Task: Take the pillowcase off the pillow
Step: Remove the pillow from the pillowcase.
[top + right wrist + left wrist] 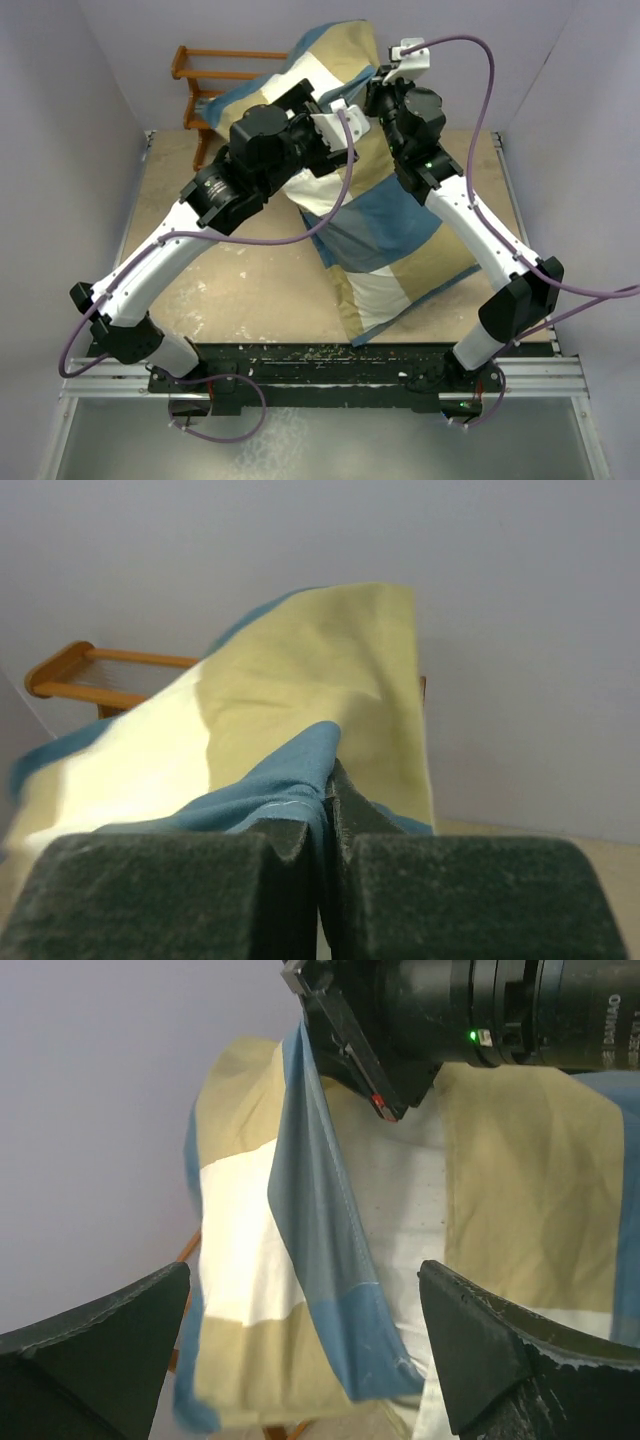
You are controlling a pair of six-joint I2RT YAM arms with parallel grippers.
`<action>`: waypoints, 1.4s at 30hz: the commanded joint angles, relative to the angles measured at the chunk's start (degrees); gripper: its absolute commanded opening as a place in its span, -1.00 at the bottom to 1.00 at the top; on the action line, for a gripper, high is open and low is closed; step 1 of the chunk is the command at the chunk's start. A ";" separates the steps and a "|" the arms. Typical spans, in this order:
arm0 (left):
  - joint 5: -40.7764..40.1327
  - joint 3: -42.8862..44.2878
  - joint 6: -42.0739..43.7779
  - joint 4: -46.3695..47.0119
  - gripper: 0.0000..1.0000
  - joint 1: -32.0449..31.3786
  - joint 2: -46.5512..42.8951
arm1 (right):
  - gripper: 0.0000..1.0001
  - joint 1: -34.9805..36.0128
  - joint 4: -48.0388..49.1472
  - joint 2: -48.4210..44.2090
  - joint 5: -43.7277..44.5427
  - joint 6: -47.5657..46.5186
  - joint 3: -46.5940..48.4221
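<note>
While the right gripper (pixel 328 785) presses its two dark pads together on a fold of blue edge, the pillowcase (pixel 375 215) hangs from that pinch just to the right of the wooden rack (pixel 215 62), its top corner raised against the back wall at about the rack's height. From there the cover falls away from the rack toward the arm bases in broad blocks of tan, cream and blue, and its lower end lies spread on the table (pixel 230 290), well apart from the rack on the near right. Seen from the left wrist, the right gripper's black tip clamps the blue strip where it meets the tan panel, and the strip drops down in a long narrow band. Beside that band a white surface with fine specks shows between the blue edge and the tan cloth; this looks like the pillow (pixel 405 1195), inside the cover, though how far it reaches I cannot tell. The left gripper (pixel 345 125) sits just right of the rack too, a little nearer the bases than the right one, with its fingers (pixel 110 1345) spread wide apart on either side of the hanging blue band and touching none of it. Behind the fabric a sliver of the rack's orange wood peeks out
</note>
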 commanded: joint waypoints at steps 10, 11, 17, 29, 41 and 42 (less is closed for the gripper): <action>9.19 15.38 -14.45 -3.19 0.93 7.42 12.49 | -1.00 1.09 5.28 -9.06 -6.15 5.44 4.22; 10.03 15.71 -14.28 -3.18 0.92 7.40 12.98 | -1.00 1.09 5.06 -9.55 -7.10 5.88 4.25; 11.66 16.12 -12.57 -2.12 0.90 7.48 14.12 | -1.00 1.62 2.72 -11.13 -11.57 7.94 5.50; 9.77 19.58 -12.32 3.55 0.41 7.83 12.53 | -1.00 4.30 2.32 -14.36 -14.23 8.71 0.11; 4.64 15.14 -9.09 9.56 -0.43 7.84 9.85 | -1.00 5.76 1.11 -15.73 -16.55 9.46 -1.68; 2.15 14.89 -8.24 11.05 -0.69 7.88 9.93 | -1.00 5.83 1.42 -16.35 -16.04 9.57 -2.62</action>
